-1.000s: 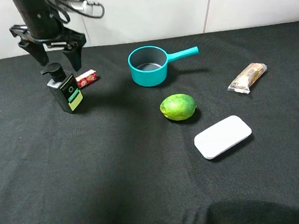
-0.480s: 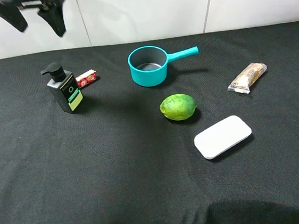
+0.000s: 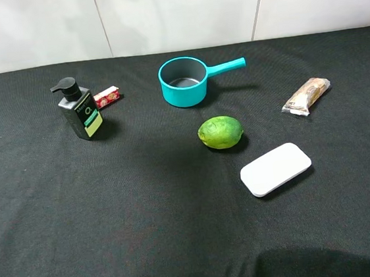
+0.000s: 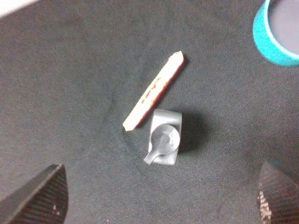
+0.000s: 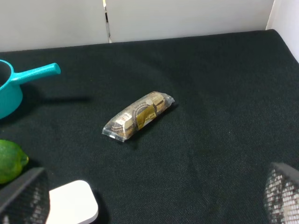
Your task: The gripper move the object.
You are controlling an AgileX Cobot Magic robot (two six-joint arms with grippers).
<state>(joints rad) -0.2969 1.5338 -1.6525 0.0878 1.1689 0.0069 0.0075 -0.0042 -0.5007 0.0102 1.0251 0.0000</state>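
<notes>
The pump bottle [image 3: 80, 114] stands upright on the black counter [image 3: 112, 205], toward its far left, with nothing gripping it. Seen from above in the left wrist view, its pump head [image 4: 162, 141] sits between the two finger pads of the left hand [image 4: 159, 198], which are spread wide apart and high over the cloth, touching nothing. The red candy stick pack [image 3: 107, 97] lies flat just beside the bottle on its far side, close enough to look almost touching in the left wrist view. The teal saucepan [image 3: 183, 80] sits well apart to the right of the bottle, its handle pointing right. Nearer the middle lies a green lime [image 3: 221, 132], and in front of it a white rounded box [image 3: 275, 168]. A clear-wrapped snack bar [image 3: 306, 96] rests toward the right edge, apart from the rest. The right hand [image 5: 154, 198] shows only its two mesh-textured pads at the picture's corners, set wide and empty above the counter near the box and lime. The high view shows neither arm over the counter.
</notes>
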